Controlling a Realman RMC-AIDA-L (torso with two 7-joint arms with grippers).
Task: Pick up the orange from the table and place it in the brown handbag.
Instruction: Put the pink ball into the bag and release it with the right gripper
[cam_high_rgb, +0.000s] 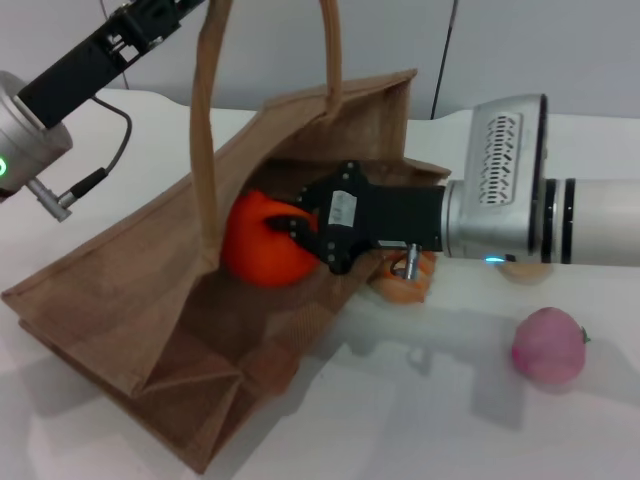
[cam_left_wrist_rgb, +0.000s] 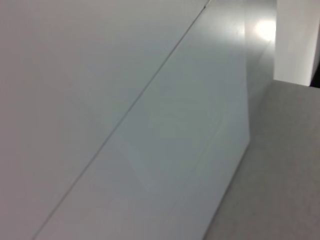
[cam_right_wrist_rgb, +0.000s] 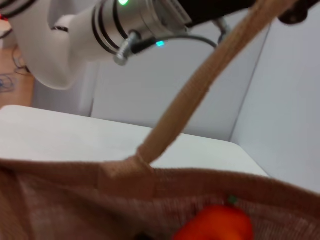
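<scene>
The orange (cam_high_rgb: 262, 245) sits inside the mouth of the brown handbag (cam_high_rgb: 130, 300), clamped by the right gripper (cam_high_rgb: 290, 228); the black jaws are closed onto the fruit's right side, dark fingers wrapping its upper edge. In the right wrist view the orange (cam_right_wrist_rgb: 215, 225) shows as a red-orange lump just past the bag's woven rim (cam_right_wrist_rgb: 125, 185), with one handle (cam_right_wrist_rgb: 200, 95) stretching up and away from it.

The bag lies tipped on the table (cam_high_rgb: 400, 420), opening facing the table's right edge, bottom end toward the near-left corner. One handle (cam_high_rgb: 205, 130) stands up taut at the left of the opening, the second (cam_high_rgb: 330, 60) rises behind it toward the far edge. Both run out of the top of the head view, so what holds them up can't be seen there.

The right arm (cam_high_rgb: 560, 220) reaches in from the right edge, level over the table, wrist at the bag's opening. The left arm (cam_high_rgb: 60, 90) comes in from the far-left corner, up high near the handles; left gripper not in the head view, jaws nearly closed. The left wrist view gives only blank wall panels.

Just under the right wrist, beside the bag's mouth, an orange-and-cream roll (cam_high_rgb: 405, 280) lies on the table, partly hidden. A pink ball (cam_high_rgb: 548, 345) sits near the right edge, well apart from the bag.
</scene>
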